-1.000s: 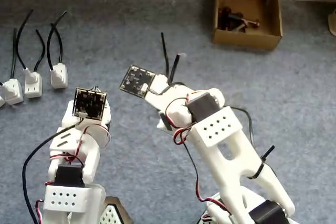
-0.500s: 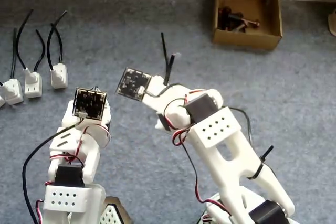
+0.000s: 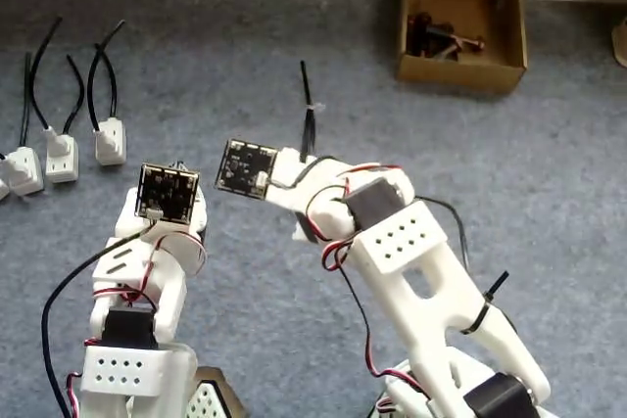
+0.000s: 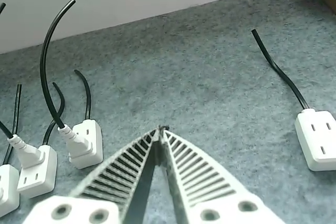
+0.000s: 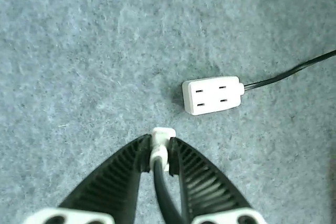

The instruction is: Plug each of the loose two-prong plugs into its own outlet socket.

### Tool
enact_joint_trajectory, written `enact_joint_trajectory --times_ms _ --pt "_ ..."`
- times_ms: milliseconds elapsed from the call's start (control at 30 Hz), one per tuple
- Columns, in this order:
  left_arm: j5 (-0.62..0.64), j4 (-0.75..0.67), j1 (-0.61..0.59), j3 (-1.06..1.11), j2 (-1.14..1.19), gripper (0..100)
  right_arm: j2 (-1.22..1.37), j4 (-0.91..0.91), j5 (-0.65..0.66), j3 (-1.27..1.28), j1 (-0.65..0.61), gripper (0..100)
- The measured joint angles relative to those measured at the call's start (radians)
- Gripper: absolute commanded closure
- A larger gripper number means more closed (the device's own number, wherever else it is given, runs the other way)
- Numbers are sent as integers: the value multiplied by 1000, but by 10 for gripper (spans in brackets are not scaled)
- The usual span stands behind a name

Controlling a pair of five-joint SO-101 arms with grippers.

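**Holding a plug just short of the free socket**

Gripping a small white plug (image 5: 162,135) in the right claw (image 5: 158,149), fingers narrowed onto its body, with the plug's cord (image 5: 160,182) running back between them. Hanging near the free socket (image 5: 212,95) but apart from it. Lying flat on the grey carpet (image 5: 79,51), that socket, with two pairs of slots facing up and its own lead trailing off. Hovering the left claw (image 4: 160,129) over the carpet, pinched together on nothing, with the free socket (image 4: 316,140) off to one side of it.

Showing, in the high view, three filled sockets (image 3: 61,157) at ten o'clock from the left arm (image 3: 147,271). Showing also a cardboard box (image 3: 460,26) at one o'clock from the right arm (image 3: 402,242), and a black cord (image 3: 308,115) stretching toward twelve o'clock beyond that arm's wrist.

Judging the plug as light, hard and smooth, and likely to twist in the grip under the pull of its springy cord. Favouring a hold on the flat sides of the body, close behind the prongs, never on the cord. Expecting the socket, also light and unanchored, to skid or tip on the carpet under a push. Probably calling for the left claw to pin its body near the lead end, clear of the slots. Risking bent prongs with any slanted entry.
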Motion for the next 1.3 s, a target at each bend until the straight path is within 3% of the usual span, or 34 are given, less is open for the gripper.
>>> enact_joint_trajectory --times_ms 700,1033,1300 --pt "0 0 -31 0 0 994 12 -6 230 54 -15 992" --pt "0 0 -63 0 0 994 141 -114 238 58 -17 992" --pt "0 0 -63 0 0 994 242 -153 203 -11 54 992"
